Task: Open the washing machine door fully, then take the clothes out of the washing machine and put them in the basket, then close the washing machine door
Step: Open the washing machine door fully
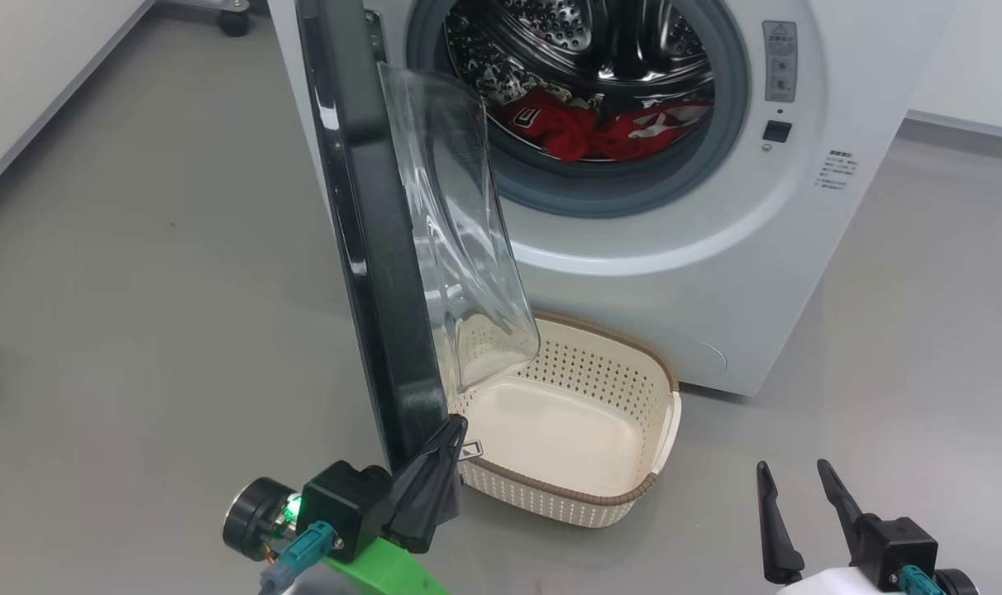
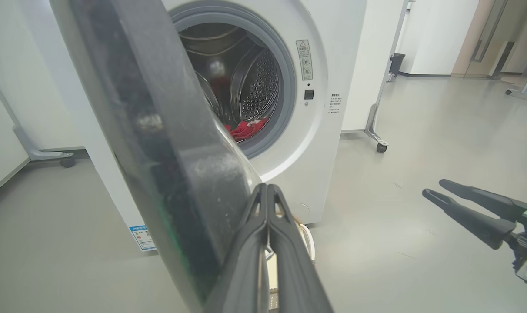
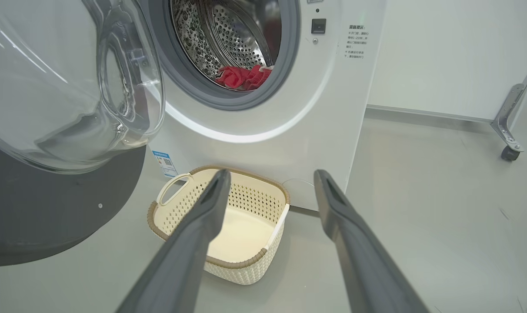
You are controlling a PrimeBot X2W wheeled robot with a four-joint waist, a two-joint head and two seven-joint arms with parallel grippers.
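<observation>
Just beside basket (image 1: 542,508), open door (image 1: 377,248)

Three views on one white front-loading washing machine (image 1: 716,273).
Head camera looks steeply down; wrist cameras sit low, facing it closely; all share its perforated steel drum (image 1: 551,25).

Bright, even light; the washing machine door (image 2: 150,130) blurs close up.

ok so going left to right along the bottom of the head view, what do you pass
left gripper -> basket -> right gripper
</observation>
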